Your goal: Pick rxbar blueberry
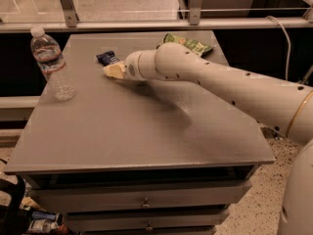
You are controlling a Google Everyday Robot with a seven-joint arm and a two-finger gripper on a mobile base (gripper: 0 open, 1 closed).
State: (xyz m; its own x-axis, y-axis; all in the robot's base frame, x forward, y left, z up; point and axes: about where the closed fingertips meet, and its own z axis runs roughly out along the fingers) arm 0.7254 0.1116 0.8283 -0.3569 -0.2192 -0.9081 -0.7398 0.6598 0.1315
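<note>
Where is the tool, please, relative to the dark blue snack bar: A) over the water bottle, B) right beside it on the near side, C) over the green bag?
B: the tool sits just nearer the camera than the rxbar blueberry, clear of the water bottle and green bag.

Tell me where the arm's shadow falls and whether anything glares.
Camera view: the arm casts a soft shadow on the table just below it; the gripper, next to the rxbar blueberry, darkens the tabletop beneath; mild highlights on the water bottle, no harsh glare.
</note>
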